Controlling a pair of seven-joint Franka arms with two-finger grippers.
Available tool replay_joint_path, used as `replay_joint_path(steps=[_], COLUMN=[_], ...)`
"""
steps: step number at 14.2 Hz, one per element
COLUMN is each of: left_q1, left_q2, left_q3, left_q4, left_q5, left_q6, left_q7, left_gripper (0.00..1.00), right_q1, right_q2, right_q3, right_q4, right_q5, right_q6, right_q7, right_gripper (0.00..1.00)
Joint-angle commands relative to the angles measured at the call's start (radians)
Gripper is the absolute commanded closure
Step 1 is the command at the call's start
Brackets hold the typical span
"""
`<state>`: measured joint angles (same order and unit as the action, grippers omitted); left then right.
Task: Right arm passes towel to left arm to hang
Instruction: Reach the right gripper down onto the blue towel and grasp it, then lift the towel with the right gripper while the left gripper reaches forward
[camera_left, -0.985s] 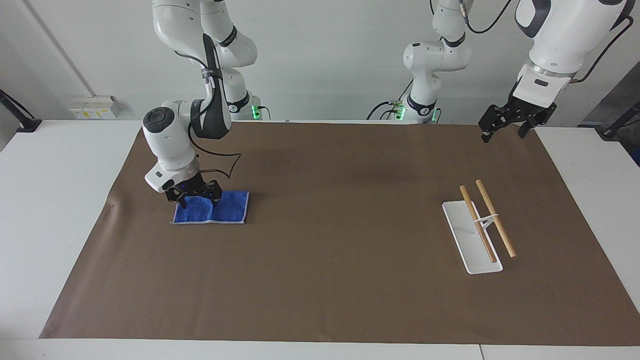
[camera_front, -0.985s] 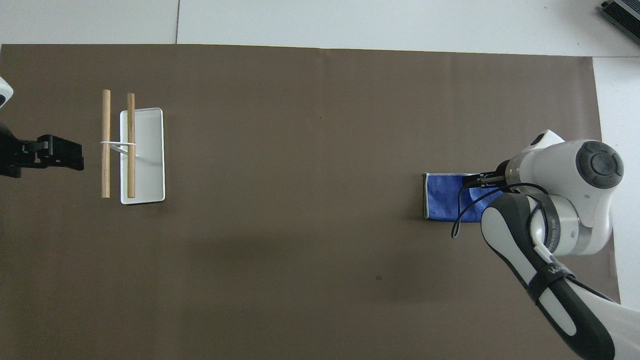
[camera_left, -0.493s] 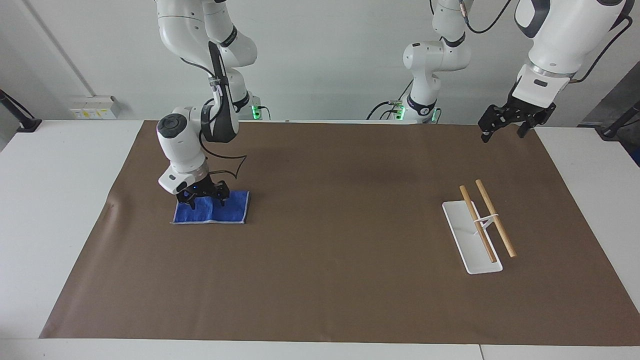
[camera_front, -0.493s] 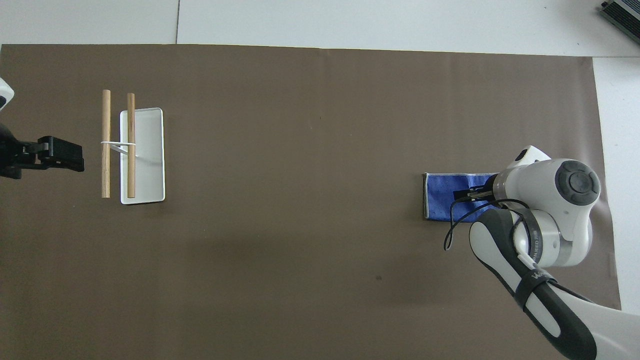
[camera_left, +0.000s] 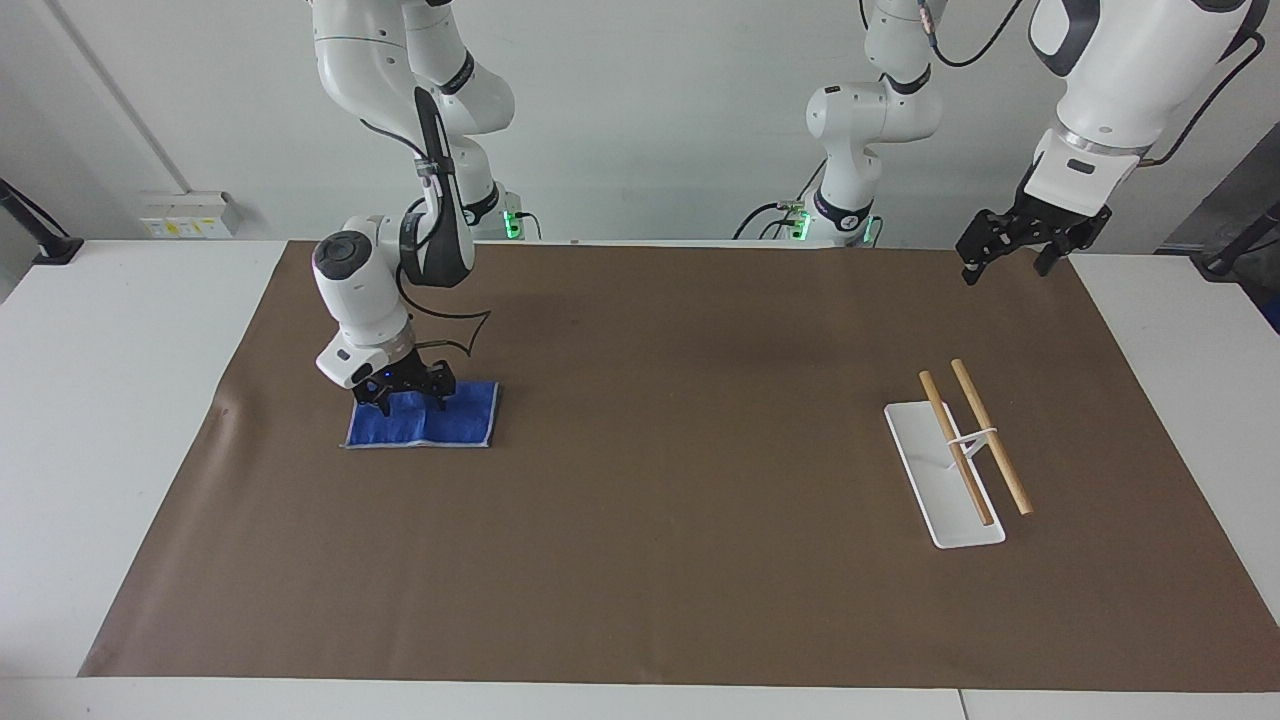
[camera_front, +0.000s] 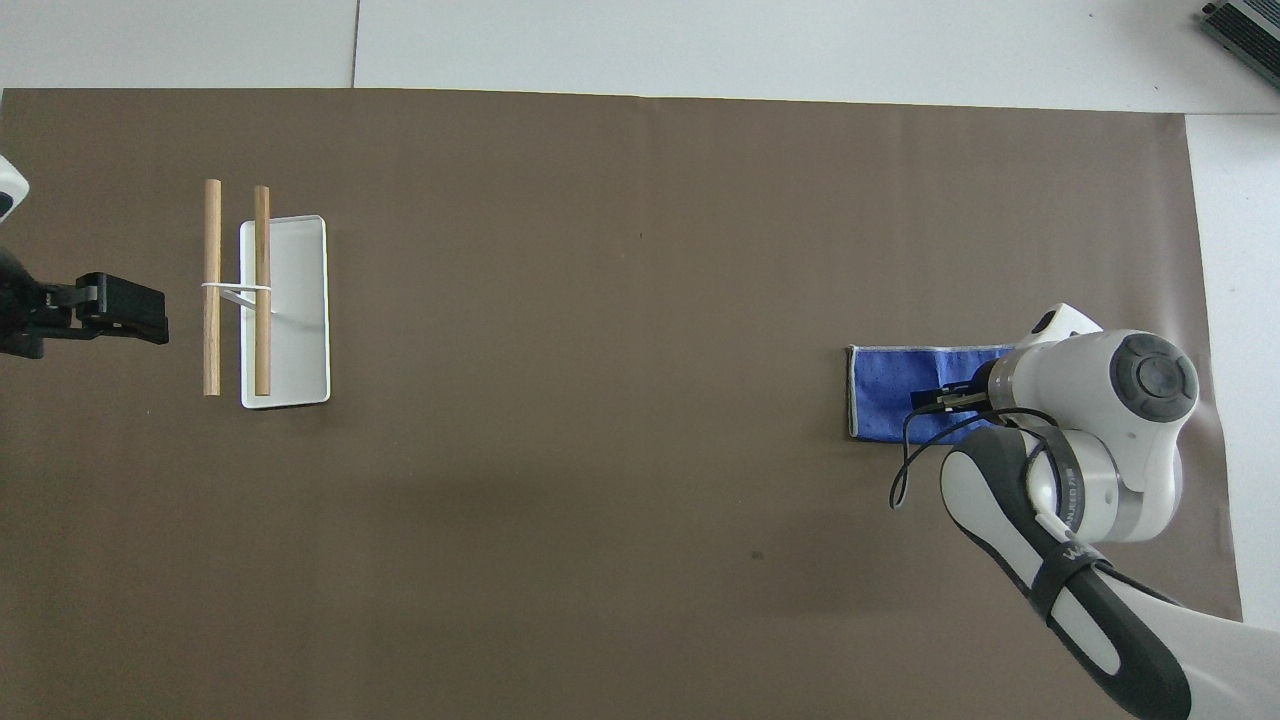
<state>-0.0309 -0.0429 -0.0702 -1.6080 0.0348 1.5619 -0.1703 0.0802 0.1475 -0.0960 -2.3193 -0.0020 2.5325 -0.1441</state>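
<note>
Towel (camera_left: 425, 423) royal blue, flat, pale-edged, under right gripper (camera_left: 408, 393), left gripper (camera_left: 1010, 248) raised

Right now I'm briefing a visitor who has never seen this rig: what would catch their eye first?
The blue towel lies flat on the brown mat at the right arm's end, with the right hand down on it. At the left arm's end stands a white rack with two wooden rods; the left hand waits raised.

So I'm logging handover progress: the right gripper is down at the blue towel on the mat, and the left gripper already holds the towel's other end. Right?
Not quite. The right gripper is down at the towel, but the facing view shows the left gripper empty, up over the mat's edge near the rack, well apart from the towel.
</note>
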Motion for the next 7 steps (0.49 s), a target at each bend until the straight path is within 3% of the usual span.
replay_joint_path(steps=[1, 2, 5, 7], left_q1=[-0.006, -0.006, -0.006, -0.006], left_q2=[-0.032, -0.032, -0.032, -0.032], left_q3=[0.012, 0.012, 0.012, 0.012], left_q4=[-0.036, -0.036, -0.036, -0.038], left_q5=[-0.015, -0.013, -0.013, -0.013], left_q6=[0.007, 0.007, 0.007, 0.007], left_q7=[0.006, 0.006, 0.006, 0.005], left_gripper=[0.00, 0.00, 0.00, 0.00], right_q1=[-0.016, -0.016, 0.000, 0.001], right_q2=[-0.003, -0.003, -0.011, -0.034], right_q3=[0.007, 0.007, 0.007, 0.012], right_q4=[-0.022, -0.017, 0.018, 0.072], right_q5=[0.025, 0.025, 0.025, 0.025], right_q6=[0.032, 0.031, -0.003, -0.090], right_q7=[-0.028, -0.011, 0.023, 0.029], right_gripper=[0.94, 1.00, 1.00, 1.00])
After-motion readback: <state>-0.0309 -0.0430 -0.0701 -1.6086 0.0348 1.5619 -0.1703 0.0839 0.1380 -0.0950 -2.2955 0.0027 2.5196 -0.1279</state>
